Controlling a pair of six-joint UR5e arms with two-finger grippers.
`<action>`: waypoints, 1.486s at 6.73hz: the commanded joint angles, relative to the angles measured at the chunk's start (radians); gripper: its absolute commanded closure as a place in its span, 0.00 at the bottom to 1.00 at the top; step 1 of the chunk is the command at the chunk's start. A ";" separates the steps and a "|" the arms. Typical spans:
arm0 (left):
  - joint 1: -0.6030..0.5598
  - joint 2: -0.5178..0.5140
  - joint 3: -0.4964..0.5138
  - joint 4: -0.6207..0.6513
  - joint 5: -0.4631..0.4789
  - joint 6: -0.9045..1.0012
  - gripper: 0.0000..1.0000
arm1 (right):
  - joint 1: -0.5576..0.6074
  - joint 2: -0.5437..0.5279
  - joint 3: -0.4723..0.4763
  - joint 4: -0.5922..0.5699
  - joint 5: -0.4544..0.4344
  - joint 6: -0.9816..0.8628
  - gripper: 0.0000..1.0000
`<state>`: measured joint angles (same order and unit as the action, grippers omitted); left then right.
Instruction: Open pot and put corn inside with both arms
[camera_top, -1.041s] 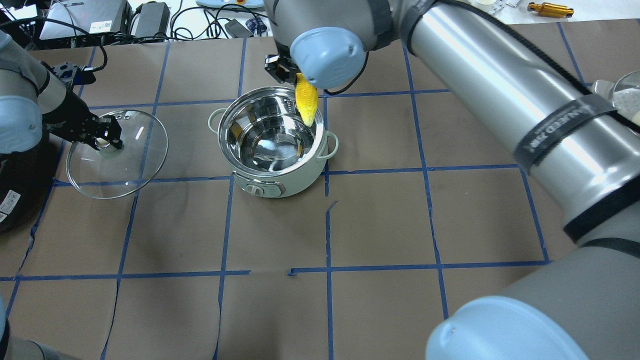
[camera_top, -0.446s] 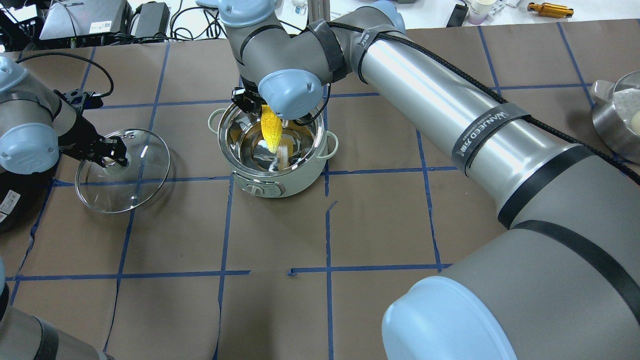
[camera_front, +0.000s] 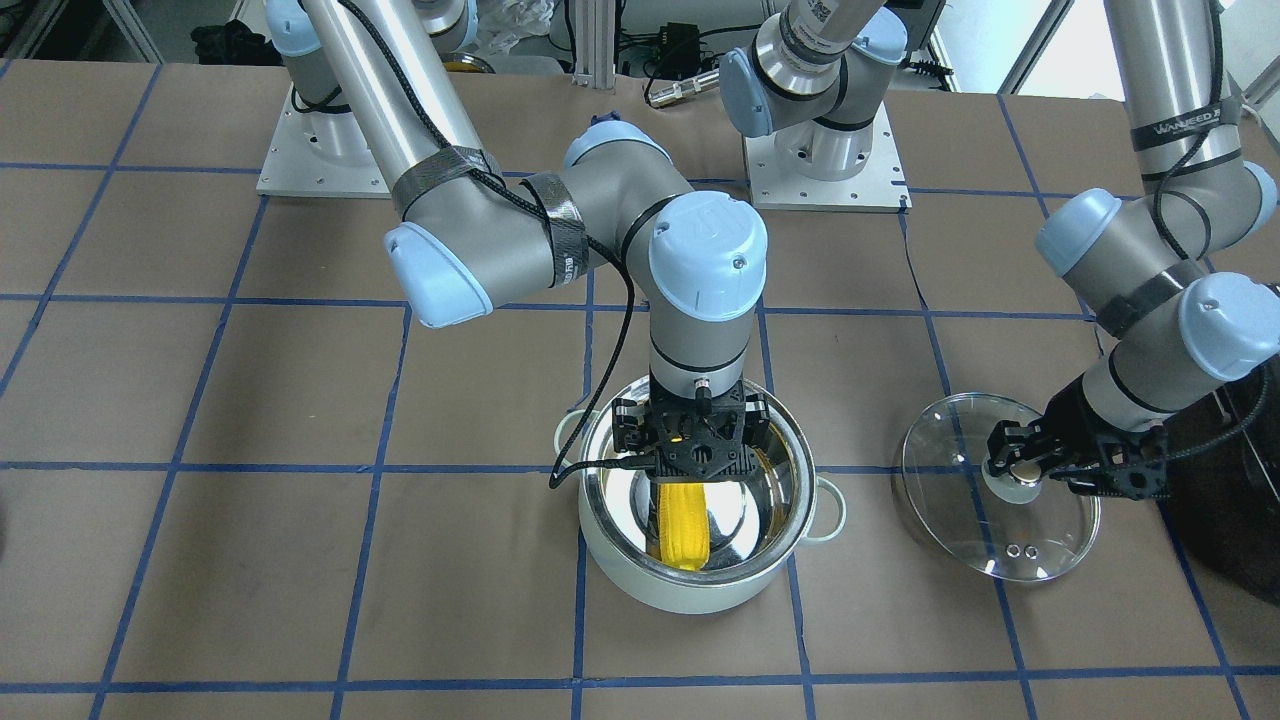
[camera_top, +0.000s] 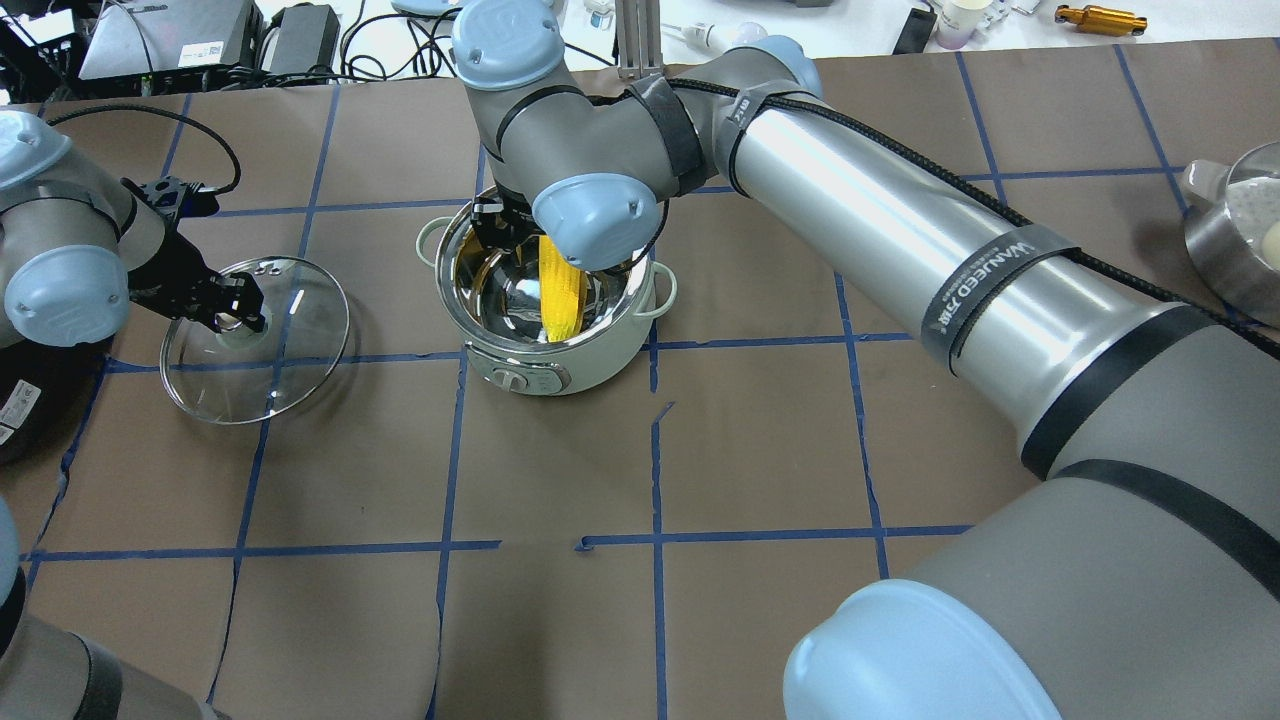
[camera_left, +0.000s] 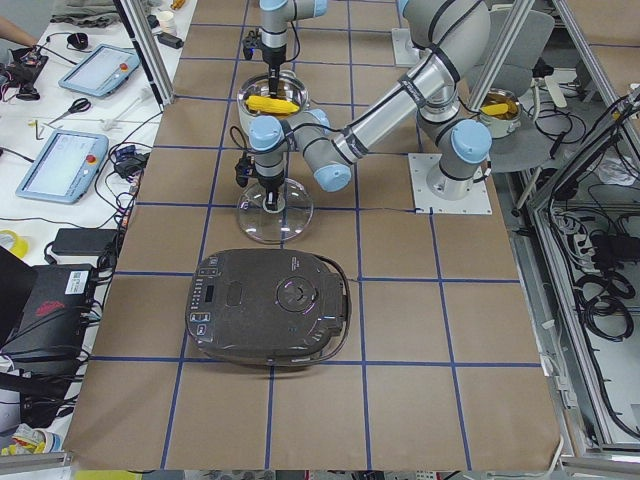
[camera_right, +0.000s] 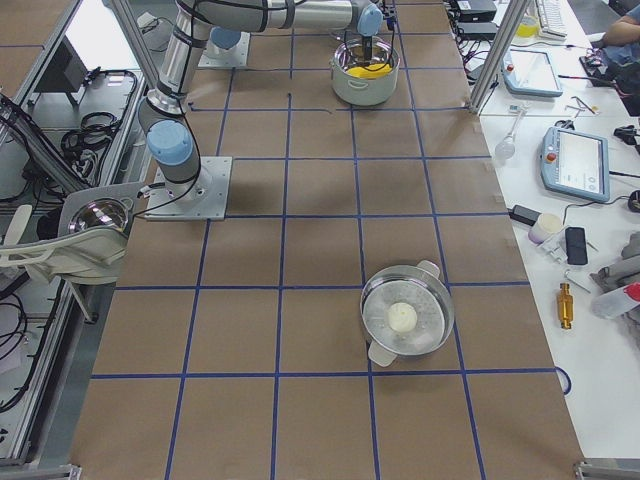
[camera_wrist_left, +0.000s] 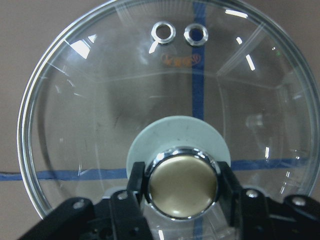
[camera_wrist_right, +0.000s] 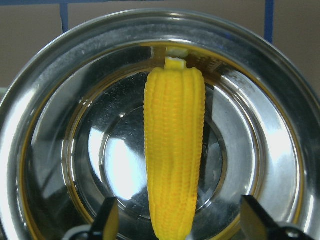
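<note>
Brown paper table (camera_top: 760, 450), blue tape grid. Item: pot (camera_top: 590, 368), lid off, near centre. Item: corn (camera_top: 562, 295), inside pot, lying aslant, far end against the steel wall. Right gripper (camera_wrist_right: 179, 212): low over the pot mouth, fingers (camera_wrist_right: 109, 220) spread wide, clear of the cob on both sides, holding nothing. Left gripper (camera_front: 1015, 467): clamped on the knob (camera_wrist_left: 182, 186) of the lid (camera_front: 960, 530), well to the pot's side; whether the lid's rim rests on the paper I cannot tell. Step in hand, by my reckoning: release, corn delivered. Next move calls for a straight lift of the right arm, clear of the rim.
</note>
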<state>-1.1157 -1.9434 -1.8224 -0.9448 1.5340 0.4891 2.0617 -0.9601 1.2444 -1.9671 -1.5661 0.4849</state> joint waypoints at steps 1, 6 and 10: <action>-0.004 -0.003 0.000 0.000 0.000 0.006 0.87 | -0.026 -0.058 0.001 0.031 -0.009 -0.012 0.00; -0.006 -0.003 0.005 -0.011 -0.002 -0.001 0.23 | -0.297 -0.308 0.030 0.388 0.001 -0.063 0.00; -0.140 0.101 0.140 -0.233 0.015 -0.059 0.00 | -0.498 -0.486 0.185 0.470 -0.005 -0.449 0.00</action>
<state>-1.1859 -1.8890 -1.7619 -1.0402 1.5404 0.4721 1.6158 -1.3890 1.3593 -1.5005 -1.5705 0.1247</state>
